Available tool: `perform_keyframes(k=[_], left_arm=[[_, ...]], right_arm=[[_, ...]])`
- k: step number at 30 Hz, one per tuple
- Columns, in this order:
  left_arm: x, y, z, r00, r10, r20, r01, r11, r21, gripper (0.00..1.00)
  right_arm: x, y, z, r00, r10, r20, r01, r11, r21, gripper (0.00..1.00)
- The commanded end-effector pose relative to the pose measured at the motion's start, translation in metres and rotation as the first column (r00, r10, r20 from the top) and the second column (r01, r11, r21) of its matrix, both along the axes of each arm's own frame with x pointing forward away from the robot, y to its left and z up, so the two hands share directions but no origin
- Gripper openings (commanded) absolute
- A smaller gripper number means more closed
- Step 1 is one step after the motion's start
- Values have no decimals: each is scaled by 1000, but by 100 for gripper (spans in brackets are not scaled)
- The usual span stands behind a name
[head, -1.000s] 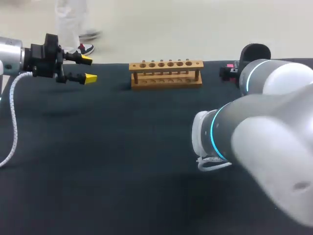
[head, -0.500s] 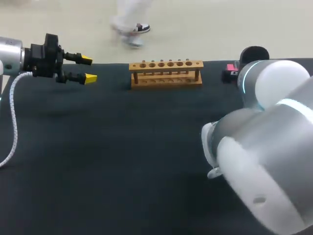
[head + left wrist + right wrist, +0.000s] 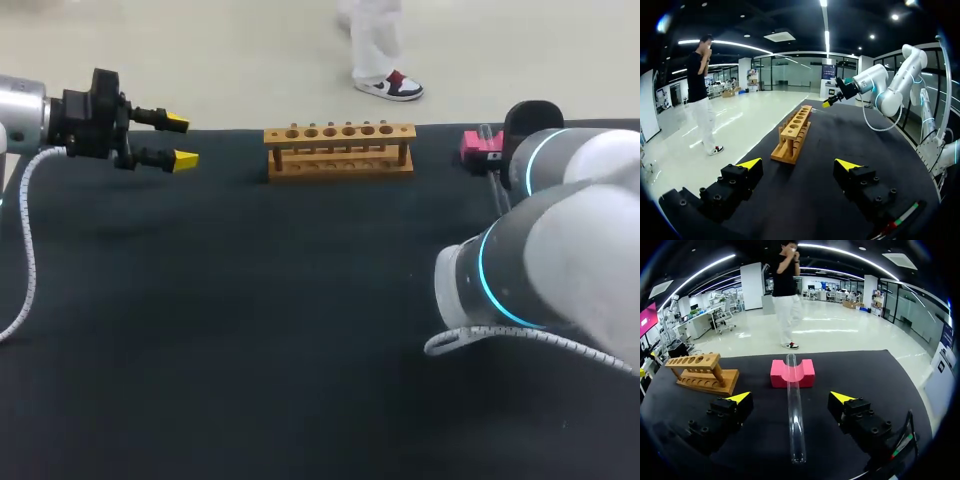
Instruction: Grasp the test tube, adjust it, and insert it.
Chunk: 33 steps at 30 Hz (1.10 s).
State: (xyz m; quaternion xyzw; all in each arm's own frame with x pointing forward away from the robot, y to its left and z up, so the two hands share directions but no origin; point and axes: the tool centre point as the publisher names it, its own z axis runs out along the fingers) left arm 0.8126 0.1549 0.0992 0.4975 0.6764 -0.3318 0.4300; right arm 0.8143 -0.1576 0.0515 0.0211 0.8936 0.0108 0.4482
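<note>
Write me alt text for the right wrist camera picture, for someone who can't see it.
A clear test tube lies on the black table, untouched between the open fingers of the right gripper, its far end resting in the notch of a pink block. A wooden rack with empty holes stands farther off, to one side.

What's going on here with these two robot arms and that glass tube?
The two arms are meant to put a glass test tube into the wooden rack. The tube lies on the table with its far end resting in a pink block. The right hand hangs over it, fingers open on either side, not gripping yet. The left hand is open too, holding nothing, off to the rack's left. The rack's holes all look empty.
</note>
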Motion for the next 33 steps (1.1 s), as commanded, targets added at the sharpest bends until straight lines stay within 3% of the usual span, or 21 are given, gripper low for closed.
perform_keyframes(k=[1,19,33], left_arm=[[-2,1,-1,1000,4,6,-4,1000,-2,100],[-2,1,-1,1000,4,6,-4,1000,-2,100],[-2,1,-1,1000,4,6,-4,1000,-2,100]], right_arm=[[11,-3,-9,992,123,16,-124,989,85,100],[26,1,-33,985,175,-16,-173,983,61,100],[42,-4,-53,987,154,-55,-151,987,57,100]])
